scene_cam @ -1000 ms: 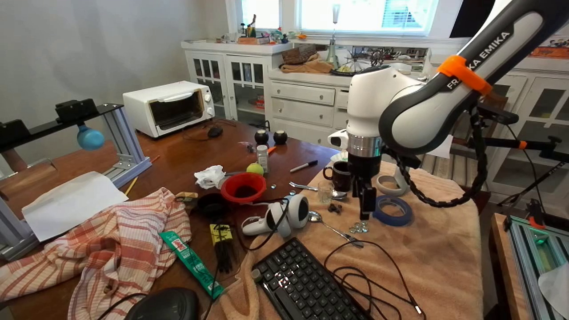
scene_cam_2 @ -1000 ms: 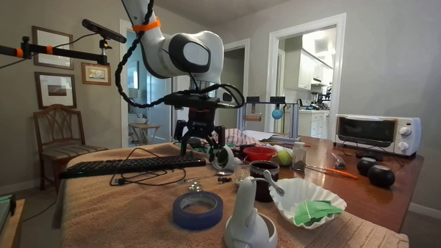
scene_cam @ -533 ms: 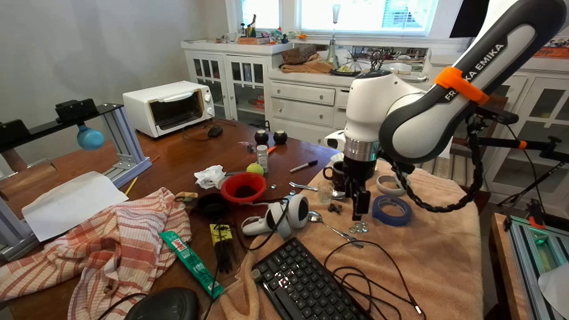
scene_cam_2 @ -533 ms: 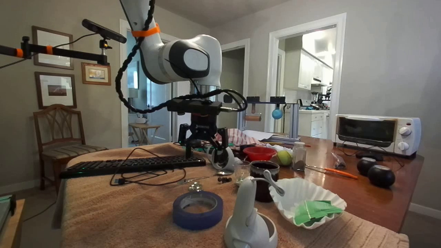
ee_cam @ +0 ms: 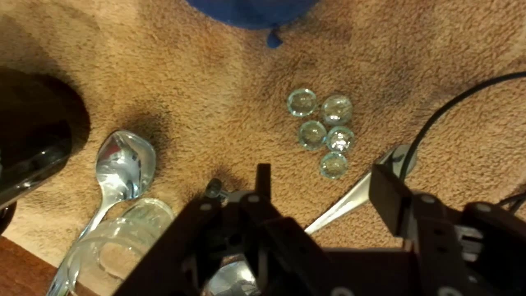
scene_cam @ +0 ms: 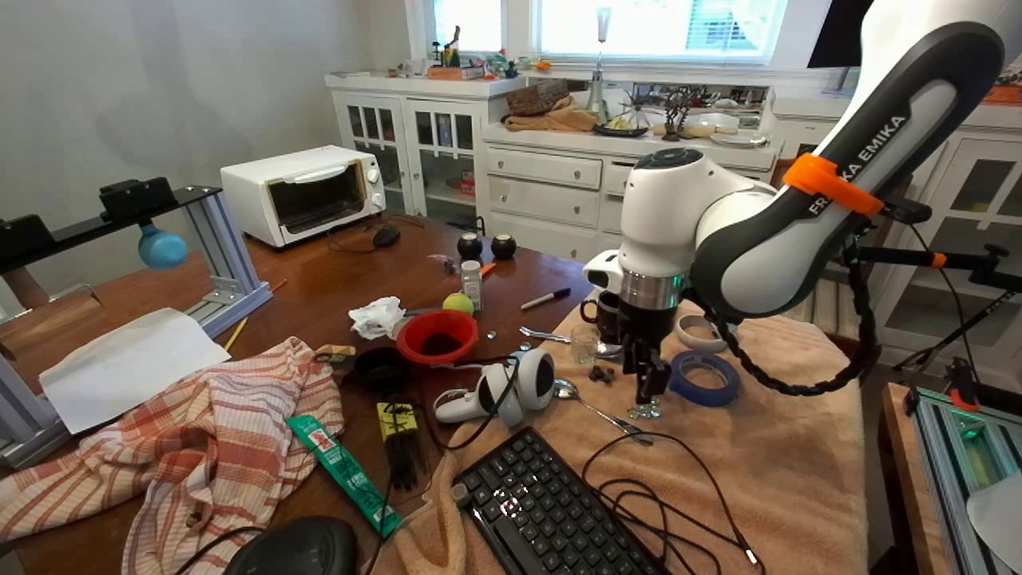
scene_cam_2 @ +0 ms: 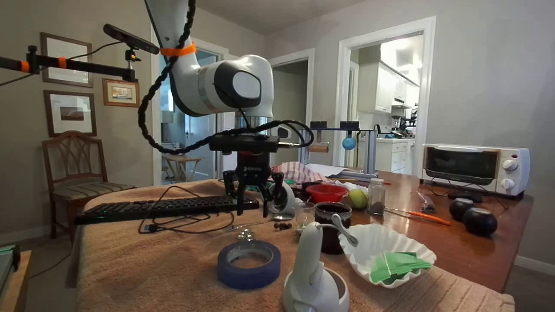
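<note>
In the wrist view, a dark mug [ee_cam: 37,127] is standing at the far left on the tan towel [ee_cam: 222,123], and a bit of brown desk [ee_cam: 20,263] is showing in the bottom corner. Next, a shiny spoon [ee_cam: 125,162] is lying with its bowl near the mug, and a clear glass cup [ee_cam: 127,234] is sitting beside its handle. Small dark bits [ee_cam: 213,188] are peeking out near the fingers [ee_cam: 263,181]. Blue tape [ee_cam: 254,12] is poking in at the top.

The fingers are standing apart with nothing between them, and they are hovering over the towel. Five clear glass beads [ee_cam: 335,137] are resting in a bunch on the towel, just ahead of the gap. A second spoon [ee_cam: 351,201] is lying slantwise below the gap, and a black wire [ee_cam: 448,111] is crossing the end of its handle at the right.

The fingers look to be lining up with the beads. They should be pointing straight down and moving slowly, with the gap right over the beads before going lower. The beads are looking slippery, so both sides should be touching gently together. The tip on the right should be missing the handle and the wire.
</note>
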`<control>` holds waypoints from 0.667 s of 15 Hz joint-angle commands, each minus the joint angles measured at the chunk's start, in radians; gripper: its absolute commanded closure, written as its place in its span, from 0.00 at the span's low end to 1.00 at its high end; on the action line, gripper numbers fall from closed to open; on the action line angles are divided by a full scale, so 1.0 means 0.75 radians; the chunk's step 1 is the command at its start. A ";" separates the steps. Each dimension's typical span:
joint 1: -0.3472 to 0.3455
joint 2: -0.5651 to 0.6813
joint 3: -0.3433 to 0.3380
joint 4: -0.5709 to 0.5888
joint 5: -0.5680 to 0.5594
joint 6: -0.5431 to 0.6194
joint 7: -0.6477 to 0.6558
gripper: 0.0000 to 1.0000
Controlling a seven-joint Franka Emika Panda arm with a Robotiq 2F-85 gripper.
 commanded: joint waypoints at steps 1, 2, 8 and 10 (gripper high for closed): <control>0.019 0.023 -0.011 -0.025 -0.088 0.049 0.065 0.36; 0.022 0.029 -0.010 -0.026 -0.097 0.050 0.078 0.37; 0.040 0.066 -0.008 -0.019 -0.116 0.081 0.139 0.38; 0.049 0.079 -0.013 -0.016 -0.128 0.095 0.159 0.39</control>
